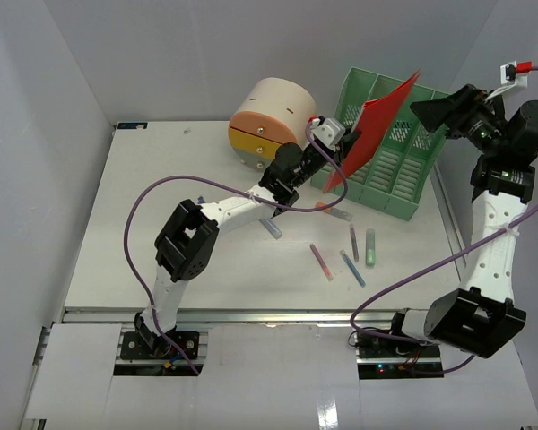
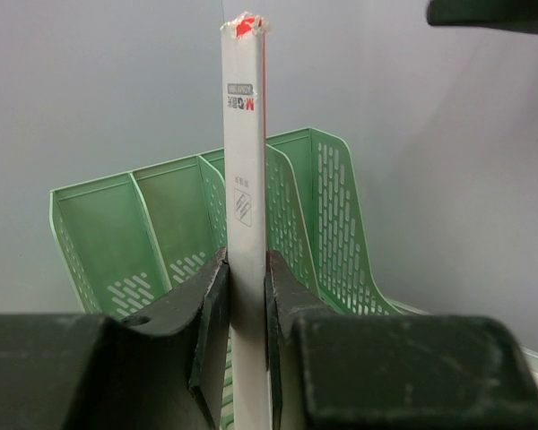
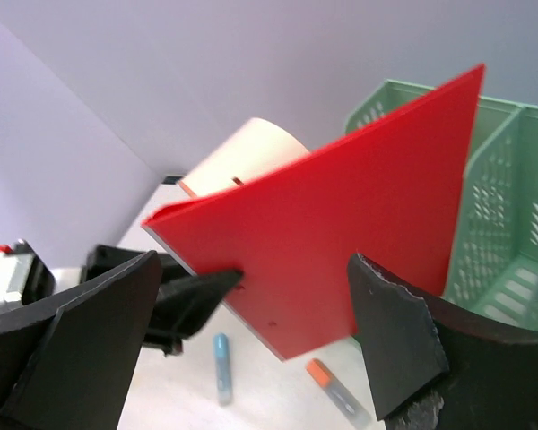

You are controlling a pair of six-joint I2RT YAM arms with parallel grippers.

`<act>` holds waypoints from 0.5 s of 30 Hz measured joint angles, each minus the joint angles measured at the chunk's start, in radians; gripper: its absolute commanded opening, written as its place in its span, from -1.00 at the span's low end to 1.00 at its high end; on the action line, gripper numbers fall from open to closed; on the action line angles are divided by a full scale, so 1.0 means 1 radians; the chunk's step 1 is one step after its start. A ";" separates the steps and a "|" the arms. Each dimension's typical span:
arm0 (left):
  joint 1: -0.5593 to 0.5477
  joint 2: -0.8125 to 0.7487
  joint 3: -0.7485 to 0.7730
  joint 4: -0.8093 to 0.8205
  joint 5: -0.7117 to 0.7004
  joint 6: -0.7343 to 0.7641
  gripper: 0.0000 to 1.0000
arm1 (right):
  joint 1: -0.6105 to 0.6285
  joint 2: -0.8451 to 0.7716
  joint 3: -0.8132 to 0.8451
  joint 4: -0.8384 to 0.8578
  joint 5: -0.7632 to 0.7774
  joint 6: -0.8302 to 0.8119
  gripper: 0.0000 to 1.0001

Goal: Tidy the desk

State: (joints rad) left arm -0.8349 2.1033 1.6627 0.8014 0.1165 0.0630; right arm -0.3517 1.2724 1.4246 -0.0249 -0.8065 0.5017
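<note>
A red folder (image 1: 377, 125) with a pale grey spine (image 2: 245, 179) stands tilted in the air in front of the green file rack (image 1: 403, 170). My left gripper (image 1: 341, 143) is shut on the folder's spine edge (image 2: 245, 296), with the rack's slots (image 2: 161, 224) right behind it. Up by the folder's top corner, my right gripper (image 1: 430, 107) is open. In the right wrist view its fingers stand wide apart on either side of the red folder (image 3: 359, 215) without touching it. The white desk (image 1: 161, 224) lies below.
A cream round drawer unit (image 1: 269, 116) stands left of the rack. Several pens and markers lie loose on the desk, among them a pink one (image 1: 321, 261), a blue one (image 1: 351, 267) and a green one (image 1: 370, 246). A blue pen (image 3: 221, 363) and an orange-capped marker (image 3: 327, 381) lie under the folder.
</note>
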 measured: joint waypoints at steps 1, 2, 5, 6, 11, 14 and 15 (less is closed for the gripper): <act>0.000 0.000 -0.001 0.001 0.000 0.000 -1.00 | 0.011 0.011 0.014 0.017 0.004 0.030 0.80; 0.000 0.000 -0.002 0.002 0.000 -0.001 -1.00 | 0.029 0.026 0.028 0.032 0.009 0.065 0.80; 0.000 -0.001 -0.008 0.014 0.002 -0.003 -1.00 | 0.081 0.082 0.074 0.057 0.025 0.138 0.82; 0.000 -0.001 -0.011 0.018 0.003 -0.004 -1.00 | 0.102 0.104 0.094 0.056 0.030 0.158 0.85; 0.000 -0.005 -0.026 0.034 0.004 -0.008 -1.00 | 0.187 0.220 0.198 -0.002 0.095 0.242 1.00; 0.000 -0.009 -0.038 0.046 0.005 -0.008 -1.00 | 0.224 0.245 0.226 -0.081 0.191 0.251 0.91; 0.000 -0.010 -0.040 0.047 0.005 -0.008 -1.00 | 0.234 0.247 0.235 -0.108 0.221 0.248 0.91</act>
State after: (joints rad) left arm -0.8347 2.0935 1.6227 0.8488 0.1215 0.0553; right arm -0.1176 1.5194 1.6593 -0.1331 -0.5855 0.7501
